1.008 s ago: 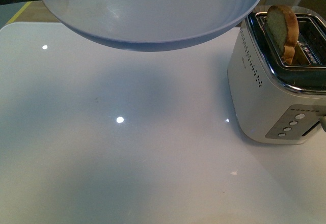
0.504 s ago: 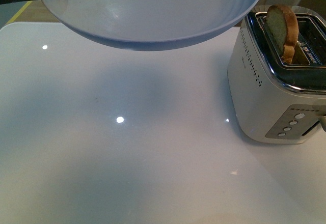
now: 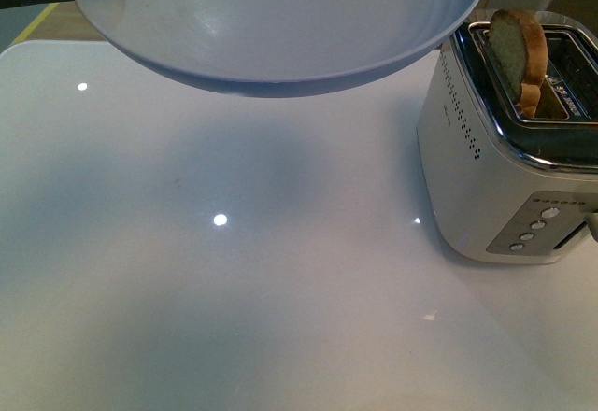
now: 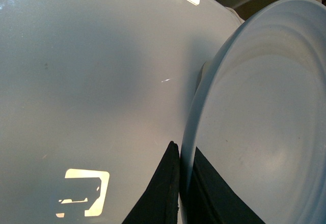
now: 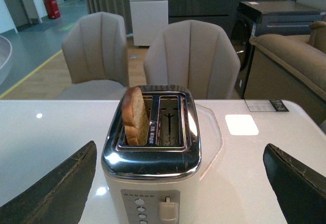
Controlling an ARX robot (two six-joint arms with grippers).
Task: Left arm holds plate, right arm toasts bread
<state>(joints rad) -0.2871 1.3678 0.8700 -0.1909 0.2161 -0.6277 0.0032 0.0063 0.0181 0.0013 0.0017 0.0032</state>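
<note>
Hardly anything moved; the plate point(image 3: 280, 19) dipped a tiny bit. Front view: the smooth round plate hangs over the shiny white tabletop point(image 3: 234, 290). The bread point(image 3: 519, 51) stands upright in the toaster point(image 3: 467, 168), round end up. Left wrist view: the left claw point(image 4: 179, 152) pinches the plate's rim. Right wrist view: the right claw point(image 5: 181, 145) gapes wide, holding nothing.

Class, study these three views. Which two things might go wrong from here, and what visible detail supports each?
1. The left gripper pinches the plate only at its rim, in the air above the table. The plate might tilt or slip out.
2. The bread stands tall out of one slot of the toaster, and the open right gripper faces it. An off-centre approach might knock the slice askew or bump the toaster.
</note>
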